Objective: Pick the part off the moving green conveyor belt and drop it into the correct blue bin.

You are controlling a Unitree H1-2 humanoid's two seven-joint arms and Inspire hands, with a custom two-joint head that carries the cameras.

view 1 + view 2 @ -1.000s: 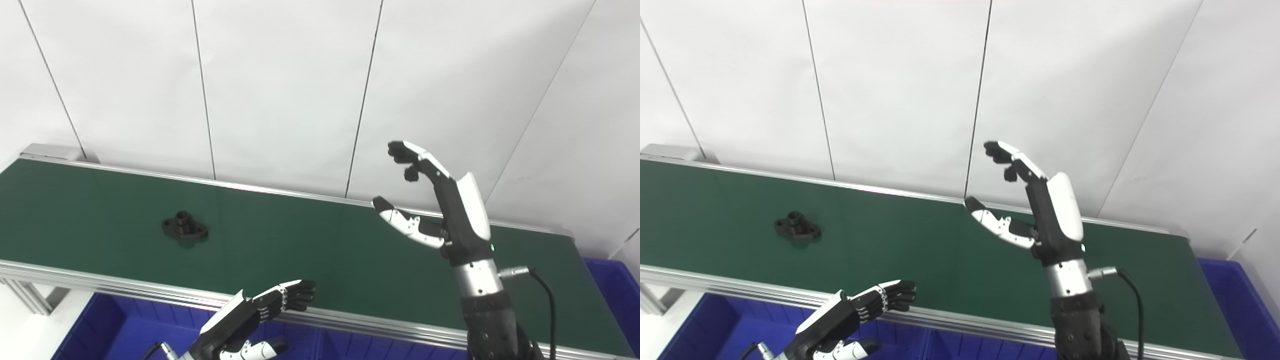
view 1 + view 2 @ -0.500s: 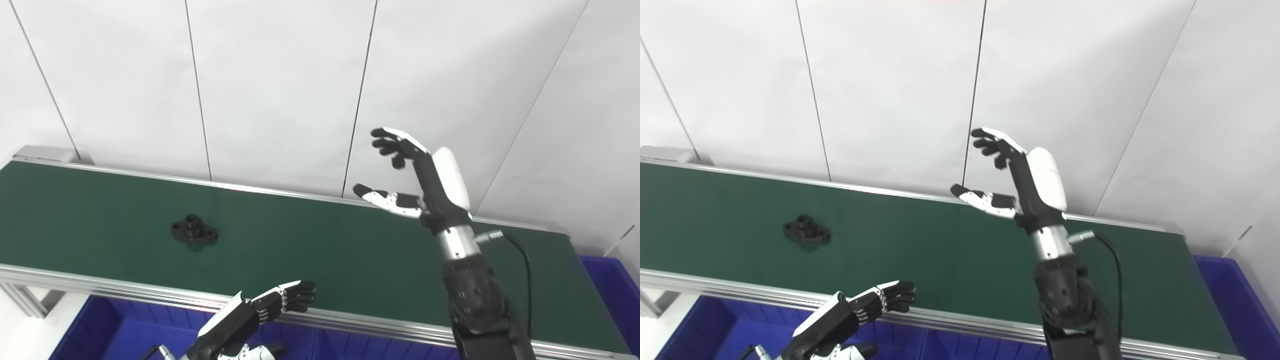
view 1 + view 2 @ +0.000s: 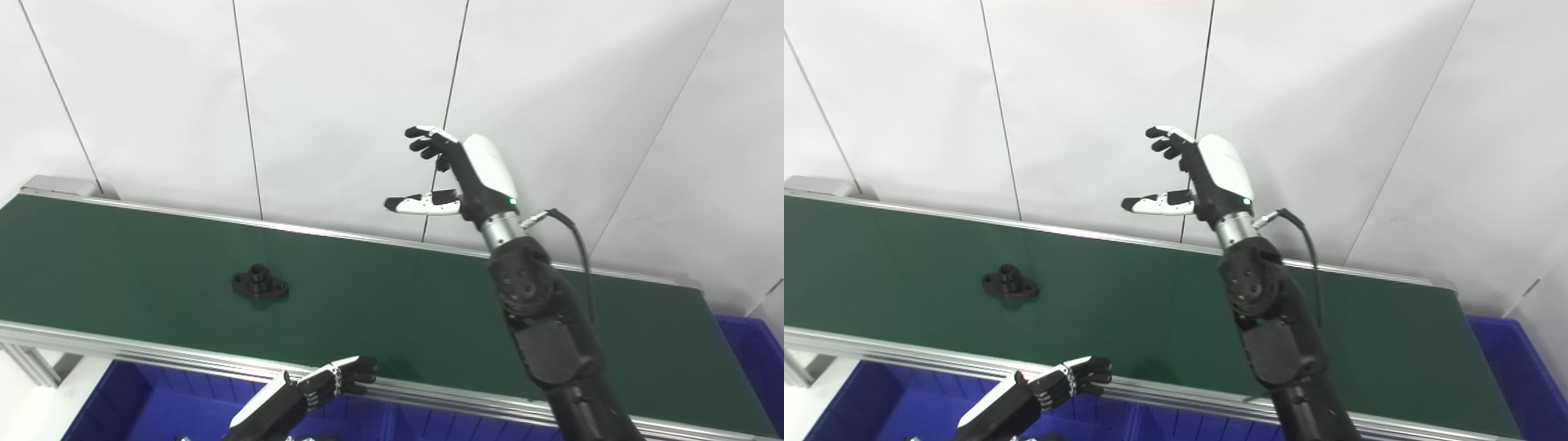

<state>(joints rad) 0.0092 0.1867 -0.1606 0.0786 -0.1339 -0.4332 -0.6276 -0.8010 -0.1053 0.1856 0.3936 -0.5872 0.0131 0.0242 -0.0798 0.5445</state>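
Observation:
A small black flanged part [image 3: 260, 286] lies flat on the green conveyor belt [image 3: 153, 257], left of centre. My right hand [image 3: 456, 174] is raised high over the far edge of the belt, open and empty, thumb and fingers spread and pointing left, well to the right of and above the part. My left hand [image 3: 318, 389] hangs low at the belt's near rail, above a blue bin [image 3: 153, 407], fingers loosely curled and holding nothing. The part also shows in the right eye view [image 3: 1009, 287].
Aluminium rails [image 3: 153, 358] frame the belt on both long sides. Blue bins run below the near rail, and another blue bin [image 3: 756, 352] stands at the belt's right end. A white panelled wall [image 3: 306, 92] rises directly behind the belt.
The part has travelled to the right on the belt. My right hand has risen and swung left and away, staying open. My left hand has dropped slightly lower.

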